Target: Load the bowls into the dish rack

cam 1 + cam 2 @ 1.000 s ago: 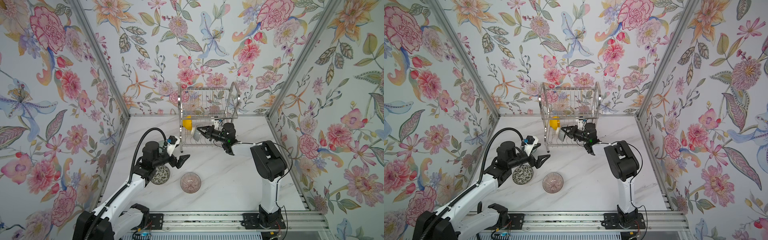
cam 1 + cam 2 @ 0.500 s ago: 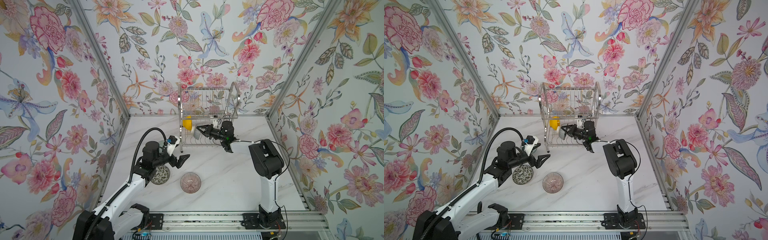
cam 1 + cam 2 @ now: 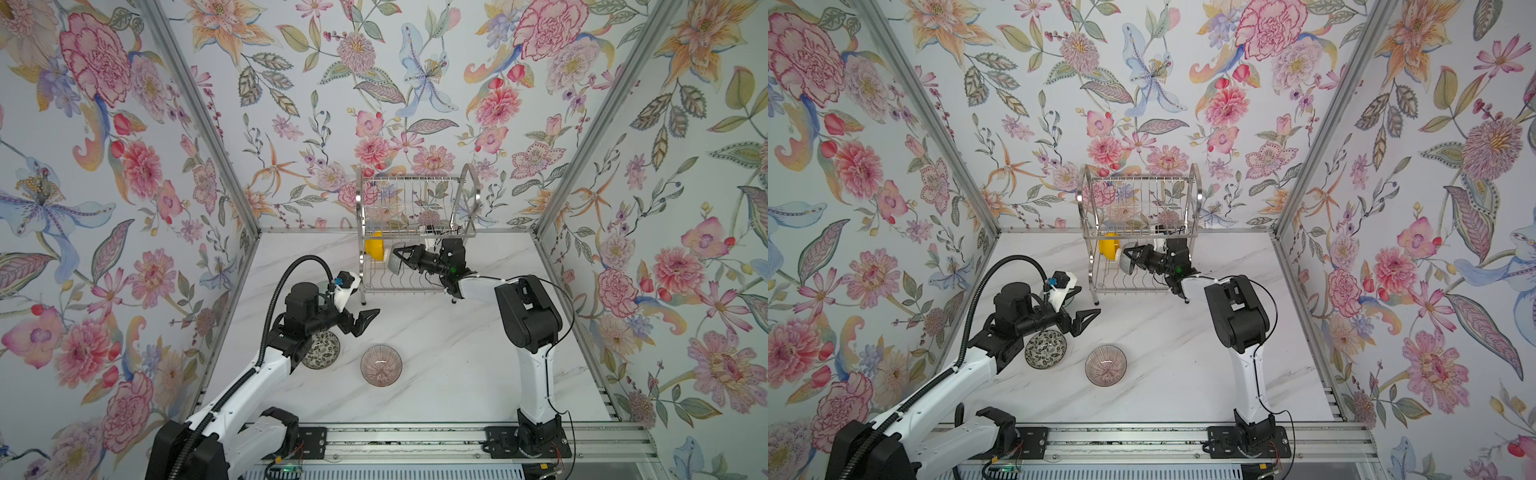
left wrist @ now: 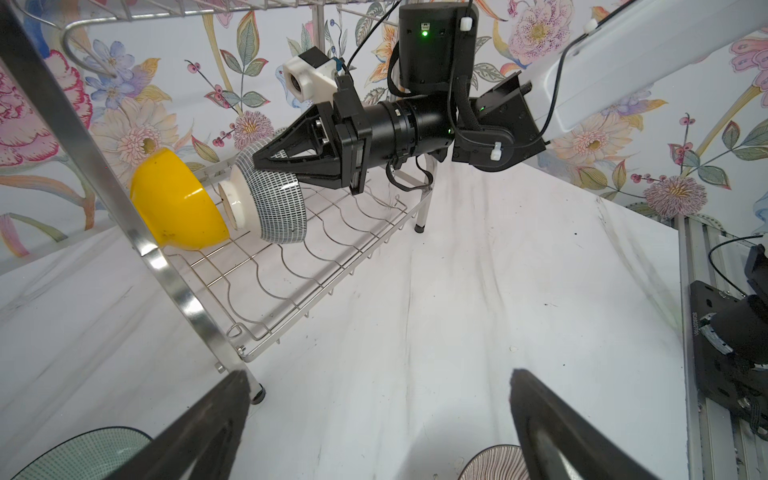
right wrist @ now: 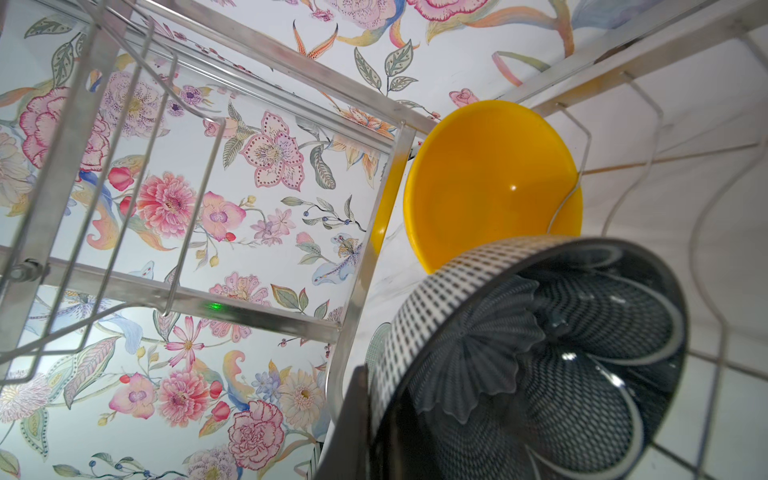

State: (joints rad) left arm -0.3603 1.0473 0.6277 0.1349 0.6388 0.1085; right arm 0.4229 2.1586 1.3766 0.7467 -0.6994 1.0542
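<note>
Rim of the navy bowl (image 4: 274, 199) is clamped by the right gripper (image 4: 259, 160) in the rack (image 4: 291, 286), yellow bowl (image 4: 178, 203) just beyond. The left gripper (image 3: 366, 322) is held spread wide, speckled bowl (image 3: 322, 354) under its wrist.

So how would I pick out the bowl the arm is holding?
Find the steel dish rack by the back wall, lower shelf. Beside the plain yellow bowl, black fingers pinch a second bowl on edge: dark petals inside, white with a dark dashed grid outside.

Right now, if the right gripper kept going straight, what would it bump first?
The navy bowl in the right gripper would likely hit the yellow bowl in the dish rack first; they look nearly touching.
</note>
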